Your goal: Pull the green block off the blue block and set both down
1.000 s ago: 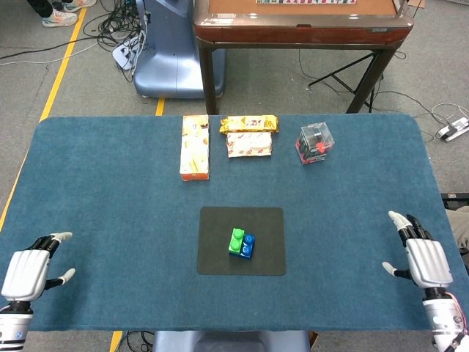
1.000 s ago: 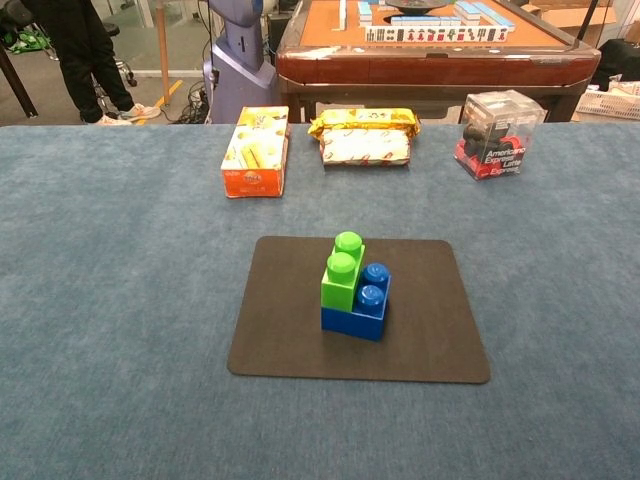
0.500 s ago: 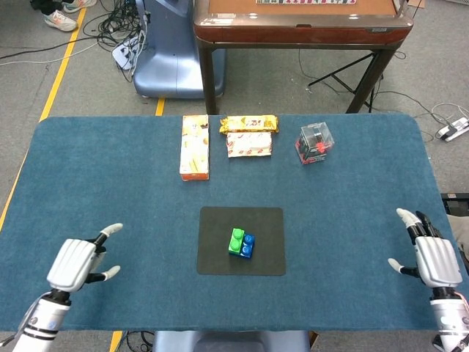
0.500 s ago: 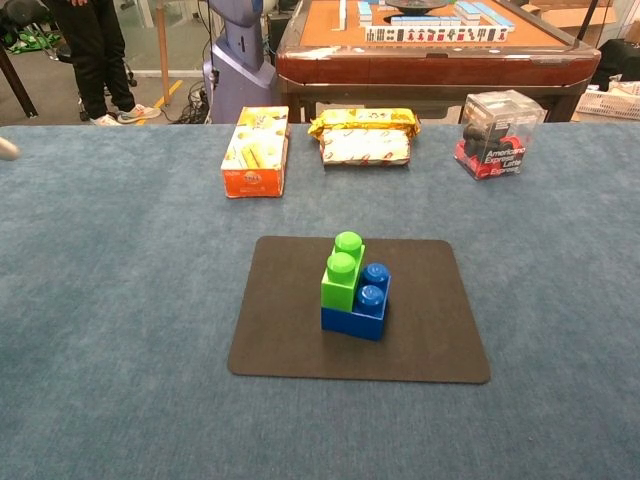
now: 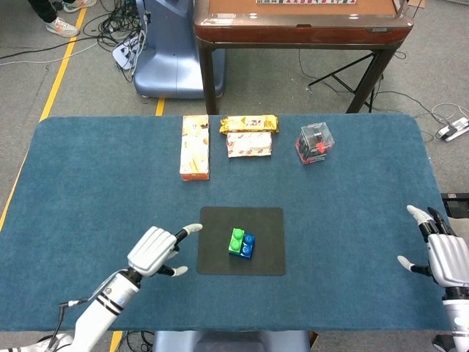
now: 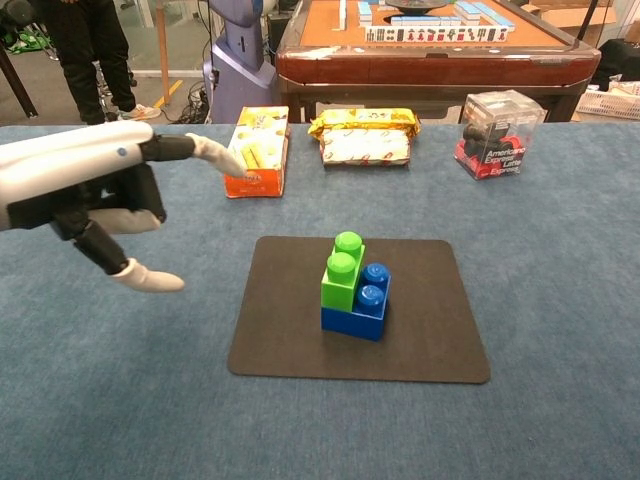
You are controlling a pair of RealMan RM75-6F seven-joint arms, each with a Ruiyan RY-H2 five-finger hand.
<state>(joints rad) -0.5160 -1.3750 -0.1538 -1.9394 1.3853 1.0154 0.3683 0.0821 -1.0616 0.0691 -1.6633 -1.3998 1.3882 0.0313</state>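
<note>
left robot hand (image 5: pixel 154 249) hovers empty, fingers spread, near green block (image 5: pixel 236 240) stacked on blue block (image 5: pixel 248 246).

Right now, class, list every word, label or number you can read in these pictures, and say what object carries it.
"Americano Express": on the clear plastic box, partly legible; the line beneath is too blurred.
Orange carton: print too small to read.
Yellow snack packet and white packet: print too blurred to read.
Tiles on the brown table behind: marks too small to read.
</note>
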